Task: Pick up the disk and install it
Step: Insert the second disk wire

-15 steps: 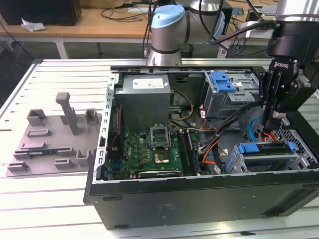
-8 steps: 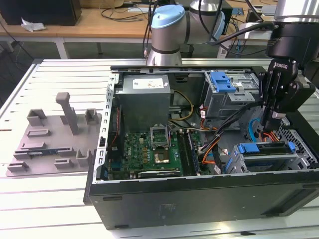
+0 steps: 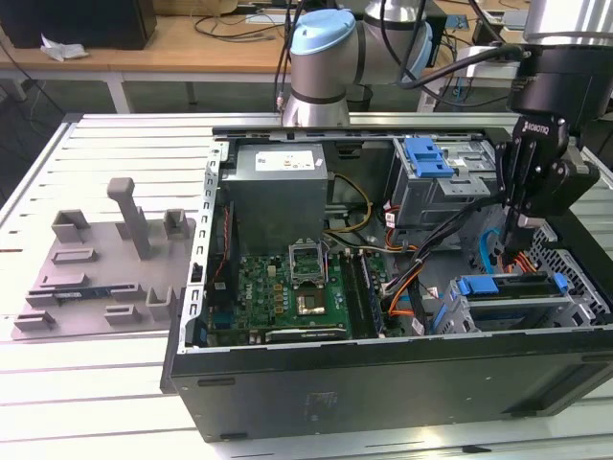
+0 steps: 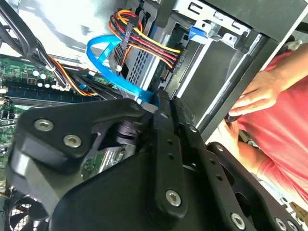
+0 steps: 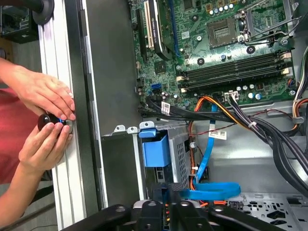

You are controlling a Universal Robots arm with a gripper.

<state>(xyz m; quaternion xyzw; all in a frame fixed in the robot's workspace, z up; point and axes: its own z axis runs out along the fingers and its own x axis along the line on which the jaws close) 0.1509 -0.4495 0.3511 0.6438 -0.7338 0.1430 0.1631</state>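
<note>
The disk [image 3: 498, 286] stands on edge in the lower drive cage at the front of the open computer case [image 3: 383, 383], on the exterior view's right, its blue rail up. In the first wrist view its blue rail end [image 5: 155, 149] sits beside the perforated cage wall. My gripper [image 3: 520, 230] hangs just above and behind that cage, among the cables. Its two black fingers [image 4: 166, 139] are partly shut, and I see nothing between them. The gripper's tip [image 5: 163, 202] is close to a blue data cable [image 5: 211, 191].
A person's hands [image 5: 43, 120] hold a small black knob on the table rail beside the case. A second cage with a blue latch [image 3: 428, 156], the power supply [image 3: 278, 187], the motherboard [image 3: 287, 287] and loose cable bundles [image 4: 144, 43] crowd the case. A grey fixture plate [image 3: 105, 268] lies outside it.
</note>
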